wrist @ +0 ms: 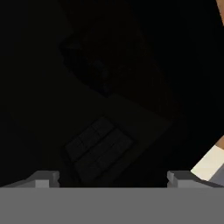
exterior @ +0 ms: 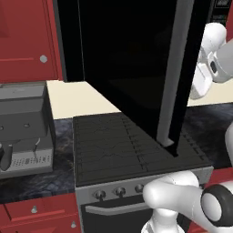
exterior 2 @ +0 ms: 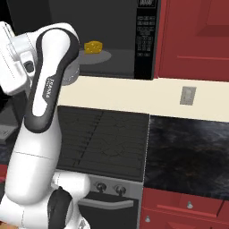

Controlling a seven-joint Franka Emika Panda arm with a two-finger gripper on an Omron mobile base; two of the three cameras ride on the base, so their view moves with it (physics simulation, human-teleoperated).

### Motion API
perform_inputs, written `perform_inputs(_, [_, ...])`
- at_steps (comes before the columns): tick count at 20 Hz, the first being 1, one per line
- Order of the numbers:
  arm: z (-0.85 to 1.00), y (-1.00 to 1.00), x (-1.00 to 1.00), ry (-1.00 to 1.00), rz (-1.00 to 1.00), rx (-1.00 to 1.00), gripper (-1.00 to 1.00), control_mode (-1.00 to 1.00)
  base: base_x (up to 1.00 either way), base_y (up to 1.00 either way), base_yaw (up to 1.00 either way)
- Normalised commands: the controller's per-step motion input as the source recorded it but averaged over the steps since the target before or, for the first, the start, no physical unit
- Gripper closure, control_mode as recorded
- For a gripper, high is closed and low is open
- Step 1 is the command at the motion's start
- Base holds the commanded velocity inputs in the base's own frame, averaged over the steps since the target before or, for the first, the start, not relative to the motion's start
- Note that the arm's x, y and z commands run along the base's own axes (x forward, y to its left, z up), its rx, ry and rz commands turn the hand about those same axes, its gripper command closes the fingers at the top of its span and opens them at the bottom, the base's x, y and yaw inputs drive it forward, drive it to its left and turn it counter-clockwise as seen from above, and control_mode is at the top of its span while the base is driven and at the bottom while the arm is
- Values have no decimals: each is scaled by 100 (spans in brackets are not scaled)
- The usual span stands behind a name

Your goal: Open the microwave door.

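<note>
Hand view: the two fingertips [wrist: 43,178] stand wide apart at the bottom edge, with nothing between them, so the gripper [wrist: 112,180] is open and holds nothing. Directly ahead of the fingers lies the glossy black inner face of the microwave door [wrist: 87,87], which dimly mirrors the stove grates.

Left base view: the door [exterior: 132,68] stands swung well out over the stove [exterior: 118,150]. Its long grey bar handle [exterior: 175,68] runs vertically along the free edge, on the side toward the white arm [exterior: 209,59].

Right base view: the cavity is exposed, with a yellow item [exterior 2: 93,47] on the turntable.

Judgement: the opening step looks nearly complete. The next move calls for a short further push on the inner face, or a straight withdrawal clear of the door.
</note>
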Motion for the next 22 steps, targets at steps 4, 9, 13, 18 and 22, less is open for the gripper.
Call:
perform_inputs(4, [0,100,-40,0,9,0,-100,-100,0,0,0])
perform_inputs(9, [-3,100,-1,0,0,-7,-100,-100,0,0,0])
perform_inputs(13, [-4,100,14,-5,-7,-22,-100,-100,0,0,0])
perform_inputs(18, [-2,57,16,-7,-11,-10,-100,-100,0,0,0])
perform_inputs(22, [0,0,0,0,0,0,-100,-100,0,0,0])
